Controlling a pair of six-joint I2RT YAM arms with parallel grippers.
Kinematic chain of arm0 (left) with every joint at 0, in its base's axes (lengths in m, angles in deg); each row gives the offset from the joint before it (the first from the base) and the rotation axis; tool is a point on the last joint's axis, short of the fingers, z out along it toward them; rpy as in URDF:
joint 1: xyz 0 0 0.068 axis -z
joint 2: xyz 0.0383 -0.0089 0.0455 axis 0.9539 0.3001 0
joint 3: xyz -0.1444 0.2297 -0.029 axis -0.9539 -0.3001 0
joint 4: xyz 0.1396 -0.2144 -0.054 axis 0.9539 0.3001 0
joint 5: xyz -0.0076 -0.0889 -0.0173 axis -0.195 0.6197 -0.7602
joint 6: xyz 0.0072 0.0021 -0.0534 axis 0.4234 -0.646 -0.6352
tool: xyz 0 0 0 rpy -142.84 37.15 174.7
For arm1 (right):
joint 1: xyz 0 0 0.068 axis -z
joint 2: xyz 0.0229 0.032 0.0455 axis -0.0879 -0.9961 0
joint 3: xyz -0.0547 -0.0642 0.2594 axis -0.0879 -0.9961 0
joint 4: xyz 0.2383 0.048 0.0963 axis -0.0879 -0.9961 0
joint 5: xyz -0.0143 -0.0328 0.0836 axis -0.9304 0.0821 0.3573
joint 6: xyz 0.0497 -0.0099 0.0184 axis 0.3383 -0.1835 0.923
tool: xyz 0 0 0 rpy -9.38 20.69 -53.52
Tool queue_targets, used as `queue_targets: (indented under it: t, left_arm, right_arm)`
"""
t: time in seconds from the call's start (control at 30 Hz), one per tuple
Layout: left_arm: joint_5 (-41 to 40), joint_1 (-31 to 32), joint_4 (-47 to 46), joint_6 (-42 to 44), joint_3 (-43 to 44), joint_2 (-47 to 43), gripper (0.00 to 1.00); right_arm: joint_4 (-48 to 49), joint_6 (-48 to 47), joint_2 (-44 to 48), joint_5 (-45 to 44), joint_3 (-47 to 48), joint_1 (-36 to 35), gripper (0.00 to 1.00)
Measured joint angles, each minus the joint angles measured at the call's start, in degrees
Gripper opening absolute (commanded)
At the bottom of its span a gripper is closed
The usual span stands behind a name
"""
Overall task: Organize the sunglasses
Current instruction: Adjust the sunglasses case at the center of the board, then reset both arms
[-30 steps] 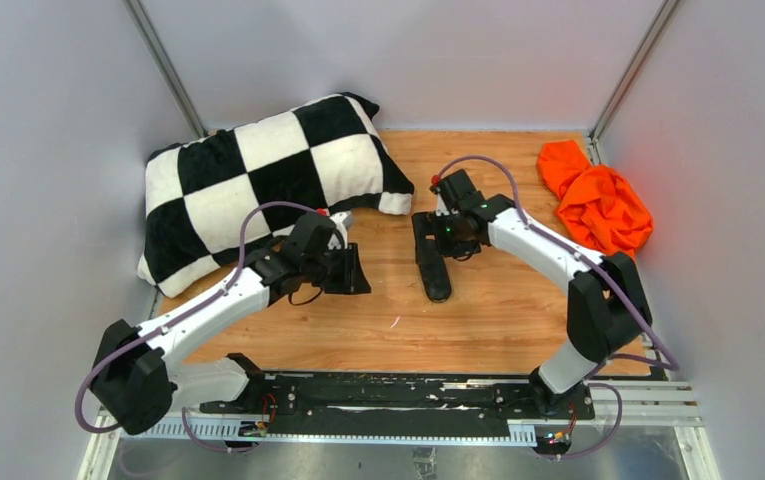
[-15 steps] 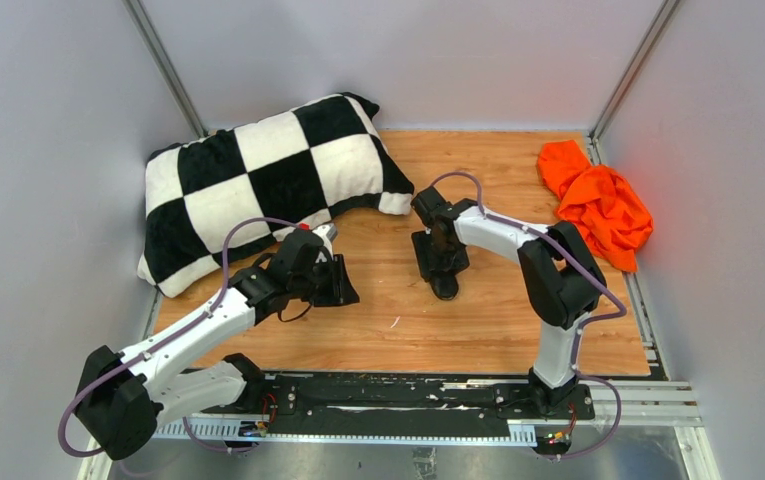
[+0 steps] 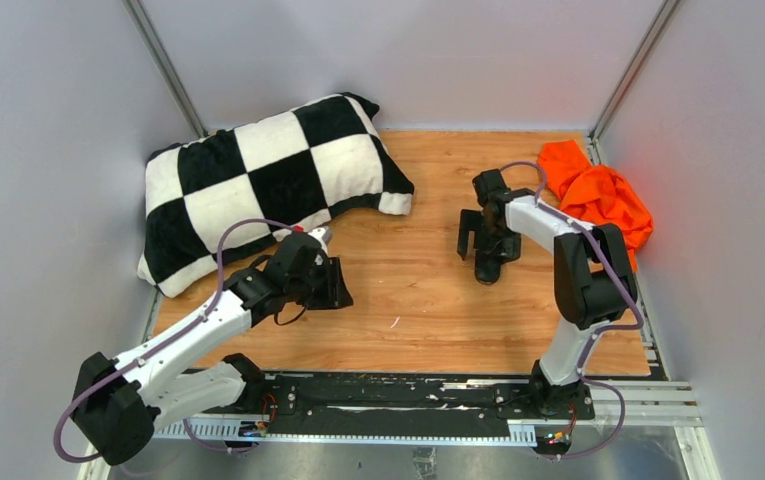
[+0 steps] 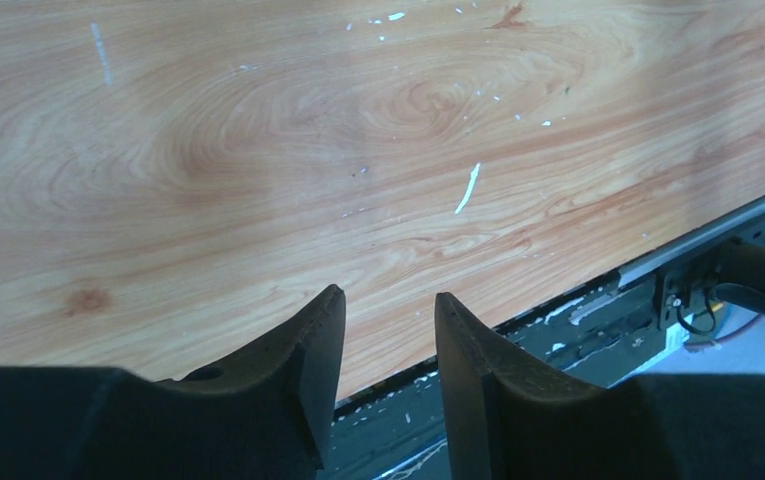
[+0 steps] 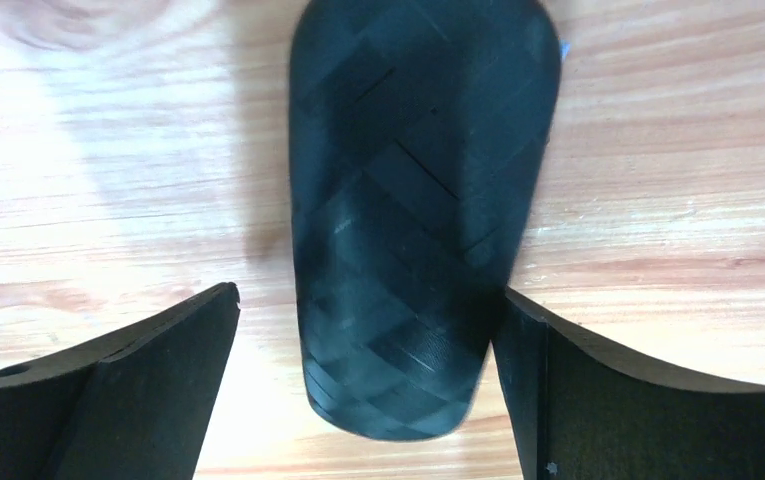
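A table (image 3: pixel 428 320) of pale wood with swirling grain is seen from above. At ten o'clock a plump pillow (image 3: pixel 258 190) is laid, its soft plush cover chequered in black and cream squares. At two o'clock an orange cloth (image 3: pixel 598 205) is heaped in loose, crumpled folds against the wall.

Toward three o'clock the right gripper (image 5: pixel 368 292) is pointed down over a black case (image 5: pixel 408 200). The case is a long, closed oval with rounded ends. Its hard shell is embossed with a faint diamond weave and carries a dull sheen. It is laid flat on the wood. The jaws are spread wide to either side of it and nothing is clamped. In the wrist view a strip of bare wood is left between the case and the finger (image 5: pixel 138 380) at nine o'clock. The one at three o'clock is set right at the case's edge, and whether it is touched cannot be told.

At eight o'clock the left gripper (image 4: pixel 388 295) is set over bare wood, near the black rail (image 3: pixel 388 405) along the table's near edge. Its two matte black fingers (image 4: pixel 298 370), curved and tapering to blunt tips, are parted by a narrow gap in which nothing is held. A small white fleck (image 4: pixel 469 188) is seen on the wood beyond the tips.

The sunglasses are shown in no view, so their place cannot be told.
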Motion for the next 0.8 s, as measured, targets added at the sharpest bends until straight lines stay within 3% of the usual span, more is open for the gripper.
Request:
queue_targets:
  t: [0.23,0.43,0.63,0.77,0.8]
  left_arm:
    - [-5.60,0.04,7.02,3.85,7.41,-6.62,0.47]
    - [-12.33,0.04,10.73,8.13,18.53,-10.08,0.49]
    - [-20.13,0.07,12.37,10.60,20.92,-16.09,0.51]
    - [-25.18,0.04,13.99,11.91,20.94,-18.10,0.52]
    - [-26.05,0.04,14.43,12.09,20.94,-18.08,0.58]
  right_arm:
    - [-5.09,-1.33,8.50,-2.99,8.37,-0.35,1.00]
    - [-5.22,-4.09,29.14,-6.93,13.84,-0.35,1.00]
    - [-1.90,-6.10,48.35,-9.66,6.51,-0.35,1.00]
    - [-1.07,-6.75,52.15,-10.36,1.64,-0.35,1.00]
    - [-0.96,-6.80,52.54,-10.80,0.37,-0.35,1.00]
